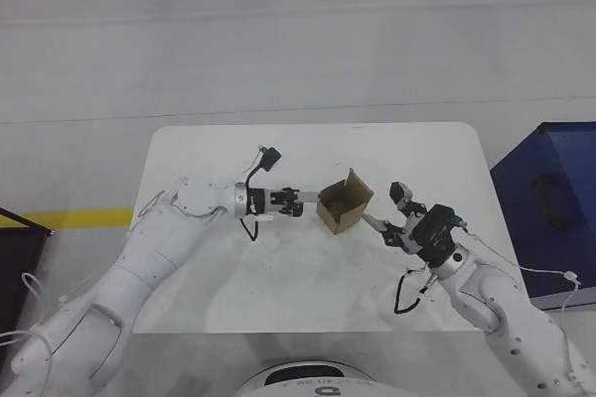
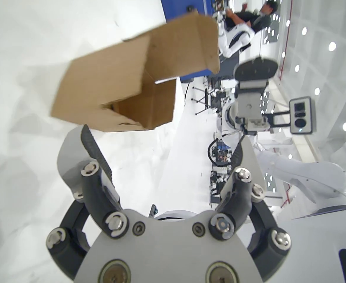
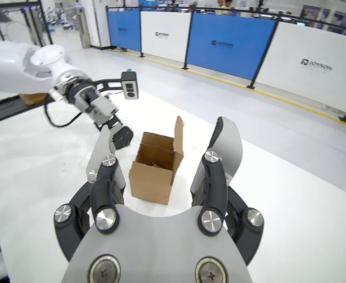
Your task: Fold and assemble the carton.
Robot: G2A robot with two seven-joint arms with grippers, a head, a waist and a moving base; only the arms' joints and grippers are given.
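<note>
Carton (image 1: pixel 343 203), brown cardboard, between left end effector (image 1: pixel 294 202) and right end effector (image 1: pixel 390 211), both released

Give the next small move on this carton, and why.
Likely the right gripper should nudge the upright flap down over the opening: the carton stands open-topped, and the left gripper, open too, sits on the other side; neither touches it.

Both arms are bent inward, so the left gripper (image 1: pixel 296 202) and the right gripper (image 1: pixel 388 206) face each other, well apart, each with its fingers spread open.
</note>
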